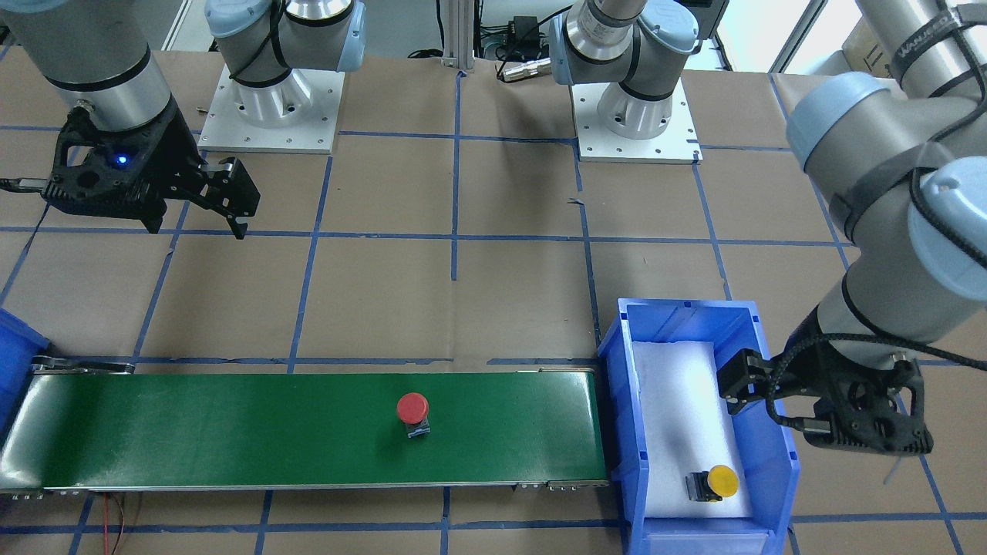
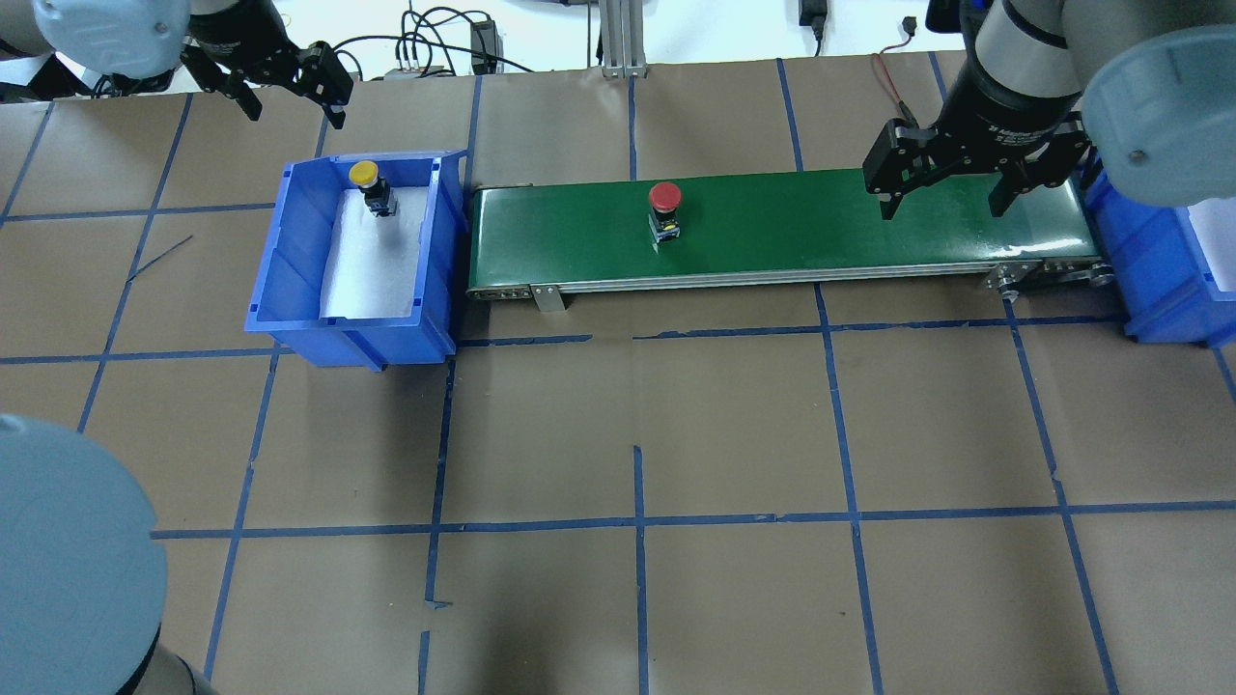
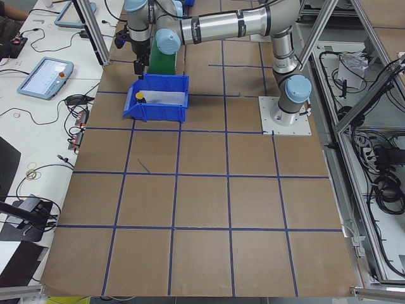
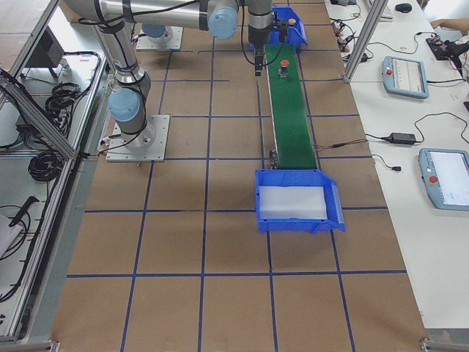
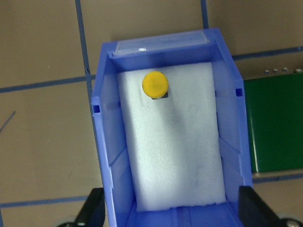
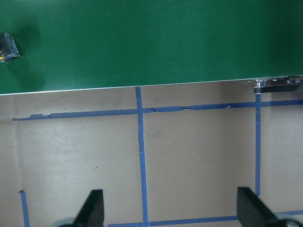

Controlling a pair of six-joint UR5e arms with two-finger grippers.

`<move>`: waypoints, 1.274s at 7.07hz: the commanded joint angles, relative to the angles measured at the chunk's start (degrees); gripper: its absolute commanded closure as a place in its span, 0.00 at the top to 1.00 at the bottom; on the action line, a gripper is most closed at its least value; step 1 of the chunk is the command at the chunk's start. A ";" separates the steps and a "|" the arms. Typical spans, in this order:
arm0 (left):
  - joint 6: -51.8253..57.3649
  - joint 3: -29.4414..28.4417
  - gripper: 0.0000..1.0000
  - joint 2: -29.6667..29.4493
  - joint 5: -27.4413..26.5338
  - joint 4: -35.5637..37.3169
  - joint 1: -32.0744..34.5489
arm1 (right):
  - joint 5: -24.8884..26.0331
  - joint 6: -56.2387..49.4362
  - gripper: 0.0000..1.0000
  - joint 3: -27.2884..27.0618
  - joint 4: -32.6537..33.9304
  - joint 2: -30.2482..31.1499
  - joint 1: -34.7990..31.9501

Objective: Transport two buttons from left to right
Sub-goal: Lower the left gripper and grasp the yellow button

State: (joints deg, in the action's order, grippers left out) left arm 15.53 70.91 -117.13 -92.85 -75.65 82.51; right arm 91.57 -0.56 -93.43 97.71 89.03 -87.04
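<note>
The yellow button (image 2: 365, 176) stands on white foam at the far end of the left blue bin (image 2: 290, 251); it also shows in the left wrist view (image 5: 155, 84) and the front-facing view (image 1: 717, 482). The red button (image 2: 664, 198) stands upright near the middle of the green conveyor belt (image 2: 772, 232), seen too in the front-facing view (image 1: 412, 408). My left gripper (image 2: 294, 104) is open and empty, held above the bin, beyond its far end. My right gripper (image 2: 946, 198) is open and empty above the belt's right part, well right of the red button.
A second blue bin (image 2: 1159, 280) stands at the belt's right end, lined with white foam in the exterior right view (image 4: 293, 204). The table is brown paper with blue tape lines. The two arm bases (image 1: 266, 108) stand at the robot's side.
</note>
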 commanded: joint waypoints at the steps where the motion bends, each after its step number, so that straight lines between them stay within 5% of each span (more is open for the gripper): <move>1: -0.14 -1.47 1.00 -5.55 0.22 4.54 -0.07 | 0.01 -0.06 1.00 0.00 -0.23 0.09 0.12; 9: -1.81 -8.51 1.00 -15.23 2.94 4.72 -0.15 | 0.01 0.03 1.00 1.23 -0.94 0.17 1.61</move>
State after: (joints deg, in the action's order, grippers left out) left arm 14.67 63.04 -131.41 -89.91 -70.93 82.37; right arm 91.52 -0.58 -92.69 97.03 89.14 -86.14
